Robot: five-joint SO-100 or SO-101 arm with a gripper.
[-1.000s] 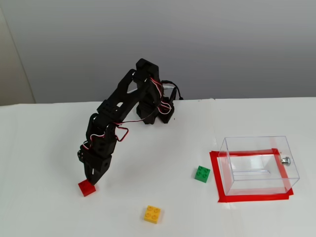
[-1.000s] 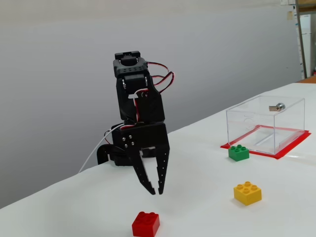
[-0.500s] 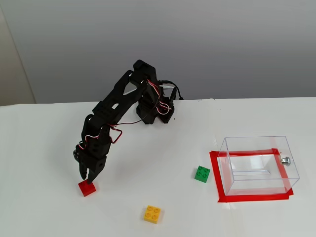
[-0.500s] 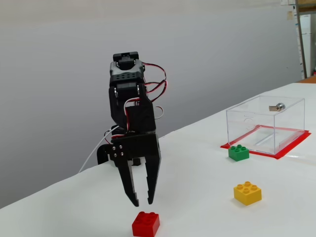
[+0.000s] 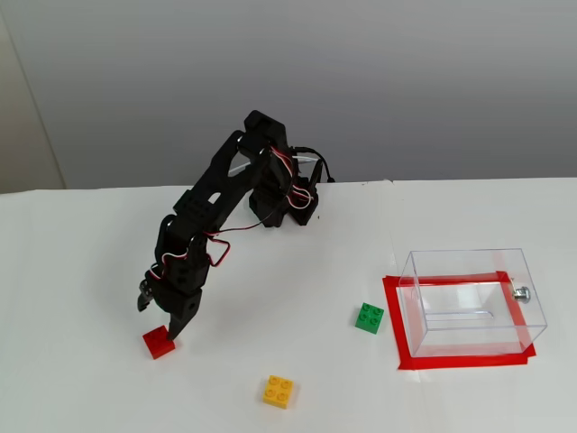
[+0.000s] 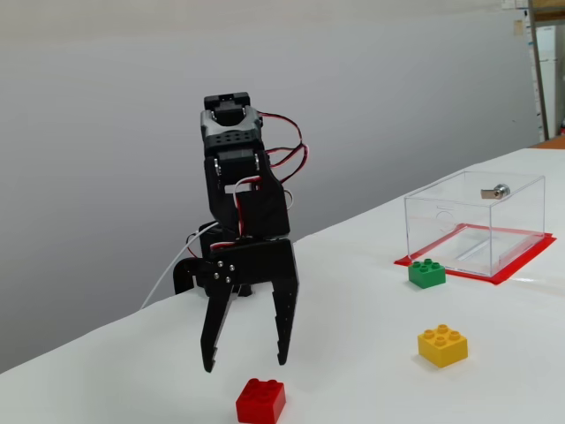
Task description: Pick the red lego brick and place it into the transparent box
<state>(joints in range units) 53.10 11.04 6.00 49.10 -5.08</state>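
The red lego brick (image 5: 159, 343) (image 6: 260, 402) lies on the white table at the front left in both fixed views. My black gripper (image 5: 156, 321) (image 6: 245, 363) hangs just above and slightly behind it, pointing down. Its jaws are spread wide and hold nothing; one fingertip (image 6: 208, 367) is to the left of the brick and the other reaches near its right side. The transparent box (image 5: 469, 262) (image 6: 472, 221) stands far to the right on a red tape frame and looks empty. A small silver knob (image 5: 521, 292) sits on one wall.
A green brick (image 5: 369, 317) (image 6: 426, 273) lies just left of the box. A yellow brick (image 5: 279, 391) (image 6: 442, 345) lies nearer the front edge, between the red brick and the box. The arm's base (image 5: 288, 212) stands at the back of the table.
The gripper's jaws have spread from a narrow gap to wide open. The wrist has shifted slightly over the red brick. The bricks and the box have not moved.
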